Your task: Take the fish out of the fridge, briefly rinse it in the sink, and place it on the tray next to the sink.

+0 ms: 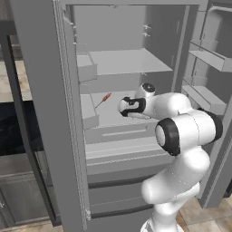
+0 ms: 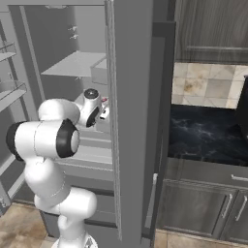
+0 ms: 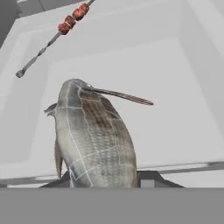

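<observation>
I have the hand [image 1: 123,108] reaching inside the open fridge [image 1: 127,68], over its middle shelf [image 3: 175,87]. Its fingers are pinching the fish [image 3: 94,135], which stands between them above the shelf's front edge. A red-orange skewer [image 3: 57,33] lies near the shelf's back edge.

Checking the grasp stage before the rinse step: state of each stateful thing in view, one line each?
fridge: doors open, shelves exposed.
fish: between the finger tips, apparently gripped, over the pale shelf.
gripper: inside the fridge, shut on the fish.
skewer: lying flat on the shelf, beyond the fish, untouched.
lower drawers: closed.
counter cabinets: doors closed.
</observation>
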